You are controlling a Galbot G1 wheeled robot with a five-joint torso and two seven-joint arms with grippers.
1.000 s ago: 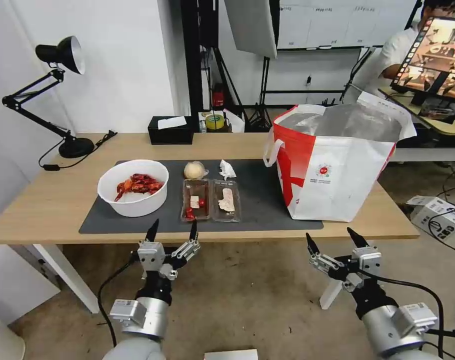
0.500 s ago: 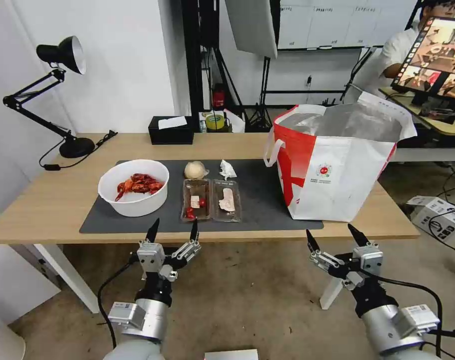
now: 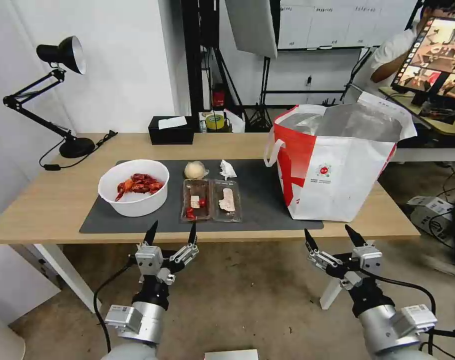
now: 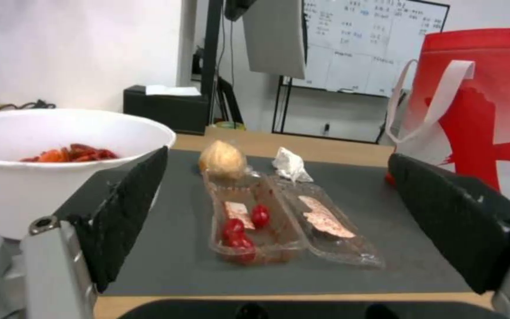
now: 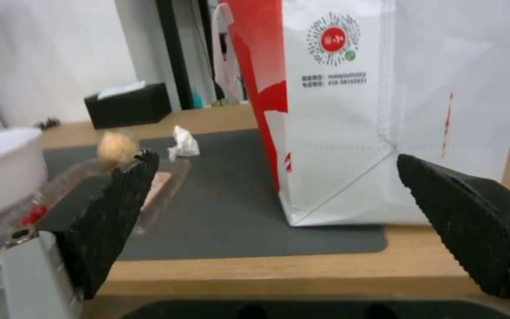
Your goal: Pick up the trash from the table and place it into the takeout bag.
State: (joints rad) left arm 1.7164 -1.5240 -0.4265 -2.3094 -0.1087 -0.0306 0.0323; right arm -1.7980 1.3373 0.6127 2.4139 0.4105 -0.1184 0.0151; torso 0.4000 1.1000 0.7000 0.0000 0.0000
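Light wood counter (image 3: 52, 200), dark-grey mat (image 3: 257, 200) on it. Head view: white bowl (image 3: 133, 187) of red shells on the mat's left, clear tray (image 3: 210, 200) mid-mat, beige lump (image 3: 194, 170) and crumpled tissue (image 3: 227, 169) just behind the tray, takeout bag (image 3: 337, 167) upright at the right end. My left gripper (image 3: 170, 233) and right gripper (image 3: 332, 237) are held level in front of the near edge, fingers apart, holding nothing.

Left wrist view: my spread fingers (image 4: 126, 208) frame the tray (image 4: 279, 221), bowl (image 4: 42, 159) alongside.

Right wrist view: my parted fingers (image 5: 113, 212) face the bag (image 5: 396, 110).
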